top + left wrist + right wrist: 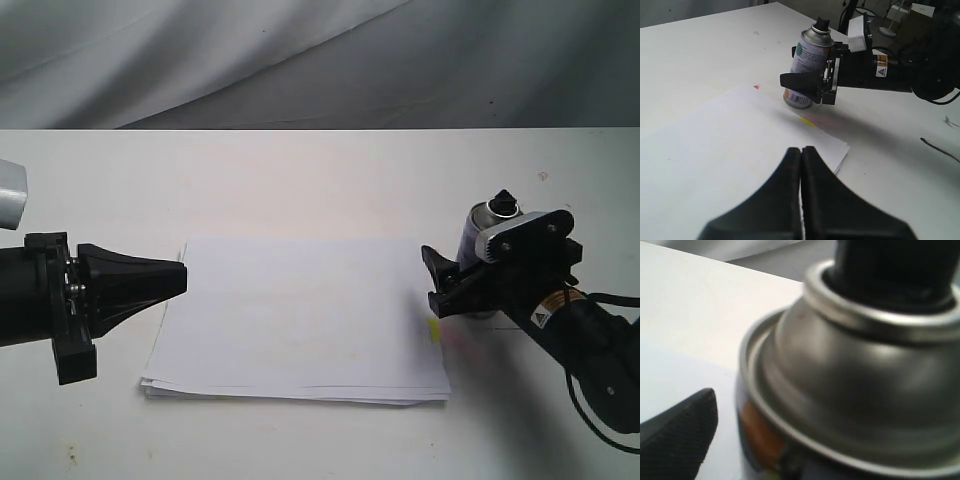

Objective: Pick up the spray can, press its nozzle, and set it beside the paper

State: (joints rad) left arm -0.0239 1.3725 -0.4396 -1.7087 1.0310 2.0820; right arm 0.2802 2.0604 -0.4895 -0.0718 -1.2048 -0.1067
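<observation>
Silver spray can (807, 52) stands beside the paper (730, 145), right gripper (436, 278) open around it, gripping nothing; a skewed retreat could topple it.

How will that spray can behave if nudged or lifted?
The spray can stands upright, tall on a narrow base, so a high nudge would probably tip it; tipped, it would likely roll. Its smooth metal dome looks slippery.

White table (300, 170), grey cloth backdrop (300, 60)
The table is plain and matte; the grey cloth backdrop hangs creased behind it in soft, even light
</observation>
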